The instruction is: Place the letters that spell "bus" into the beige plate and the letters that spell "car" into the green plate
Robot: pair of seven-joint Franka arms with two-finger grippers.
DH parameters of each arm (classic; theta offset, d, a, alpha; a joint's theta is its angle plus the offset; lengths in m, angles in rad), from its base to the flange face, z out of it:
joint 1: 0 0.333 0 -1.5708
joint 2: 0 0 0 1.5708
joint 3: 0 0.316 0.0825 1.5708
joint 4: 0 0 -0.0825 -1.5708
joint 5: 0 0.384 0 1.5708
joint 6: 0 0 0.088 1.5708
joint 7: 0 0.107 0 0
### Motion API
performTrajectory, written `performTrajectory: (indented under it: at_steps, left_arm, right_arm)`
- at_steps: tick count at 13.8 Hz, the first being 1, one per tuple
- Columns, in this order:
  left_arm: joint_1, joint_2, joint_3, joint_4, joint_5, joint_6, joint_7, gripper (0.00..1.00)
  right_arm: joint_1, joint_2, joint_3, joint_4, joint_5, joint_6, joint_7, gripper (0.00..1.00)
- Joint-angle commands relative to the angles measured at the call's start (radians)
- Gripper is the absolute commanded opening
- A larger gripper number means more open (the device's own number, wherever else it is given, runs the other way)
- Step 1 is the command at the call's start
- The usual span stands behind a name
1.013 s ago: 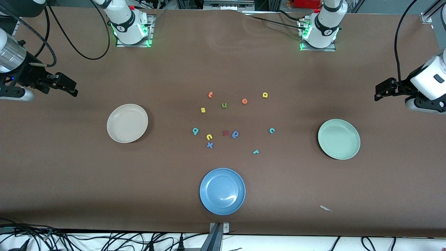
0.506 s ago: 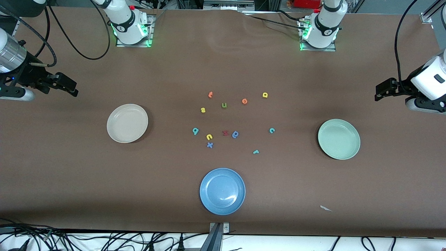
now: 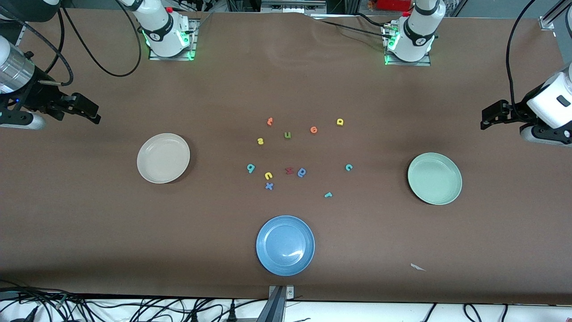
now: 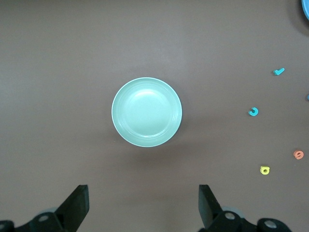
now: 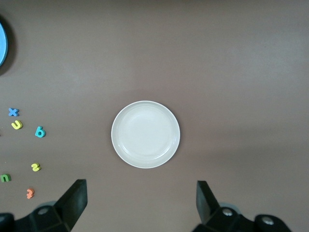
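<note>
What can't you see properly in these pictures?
- Blue plate: cut off by the edge in both wrist views; whole only in the front view.
- Left gripper and right gripper: only the open fingertips show in the wrist views.
- Red letter: too small to read in the front view.

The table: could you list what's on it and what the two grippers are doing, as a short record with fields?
beige plate: empty, toward the right arm's end
green plate: empty, toward the left arm's end
blue plate: empty, nearest the front camera
letters: scattered between the plates; none in a plate
teal c: on the table
yellow u: on the table
left gripper: open, above the green plate
right gripper: open, above the beige plate
</note>
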Motion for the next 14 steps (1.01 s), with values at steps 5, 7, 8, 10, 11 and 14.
performTrajectory:
  at_steps: [5,7,8,10,11,14]
  left_arm:
    - [-0.001,-0.001,0.002,0.003,-0.007,0.004,0.021,1.00]
    - [-0.002,-0.001,0.001,0.001,-0.007,0.004,0.020,1.00]
    - [-0.004,-0.003,0.001,0.001,-0.007,0.004,0.020,1.00]
    - [-0.010,-0.004,-0.001,0.001,-0.007,0.003,0.018,1.00]
    - [-0.010,-0.004,-0.001,0.001,-0.007,0.002,0.017,1.00]
    - [-0.005,-0.003,0.001,0.003,-0.007,0.004,0.018,1.00]
  right_arm:
    - [0.005,-0.010,0.003,-0.011,-0.018,0.007,0.012,1.00]
    - [0.005,-0.010,0.003,-0.012,-0.018,0.007,0.012,1.00]
    - [0.006,-0.010,0.003,-0.012,-0.016,0.007,0.012,1.00]
    - [0.005,-0.010,0.003,-0.012,-0.018,0.005,0.012,1.00]
    - [0.005,-0.010,0.003,-0.012,-0.016,0.005,0.012,1.00]
    - [0.005,-0.010,0.003,-0.012,-0.016,0.004,0.011,1.00]
